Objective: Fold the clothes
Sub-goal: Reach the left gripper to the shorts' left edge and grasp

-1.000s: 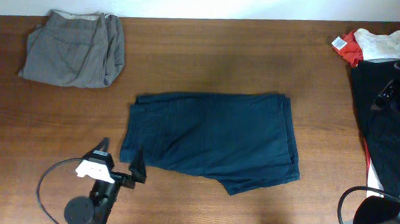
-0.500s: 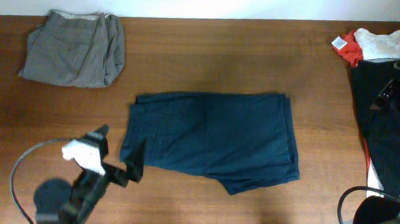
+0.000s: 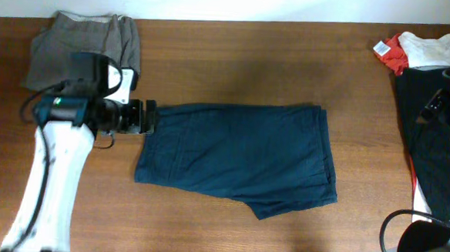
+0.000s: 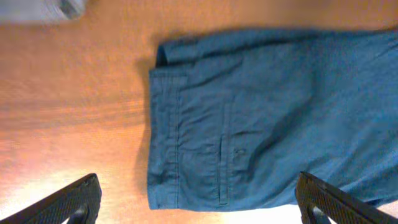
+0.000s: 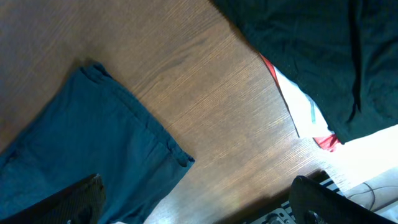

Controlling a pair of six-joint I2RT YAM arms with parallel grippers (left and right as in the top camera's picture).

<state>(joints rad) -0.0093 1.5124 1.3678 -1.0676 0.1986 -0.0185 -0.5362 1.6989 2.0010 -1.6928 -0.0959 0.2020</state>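
Observation:
The navy-blue shorts [image 3: 239, 157] lie flat mid-table, waistband to the left. My left gripper [image 3: 150, 116] is at the shorts' upper left corner. In the left wrist view its fingers [image 4: 198, 182] are spread wide and empty above the waistband end of the shorts [image 4: 249, 112]. My right gripper [image 5: 198, 183] is open and empty, high above the table between the shorts' right end [image 5: 81, 143] and a black garment [image 5: 311, 56]. The grey-khaki trousers [image 3: 74, 68] lie folded at the back left, partly behind my left arm.
The black garment [image 3: 432, 152] covers the table's right edge, with red and white pieces [image 3: 418, 50] behind it. A red and white strip [image 5: 305, 112] shows under the black cloth. The right arm's base [image 3: 427, 245] is at the front right.
My left arm has swung from the front edge, near the shorts' lower left corner, back to their upper left corner. The shorts and the right arm have not moved.

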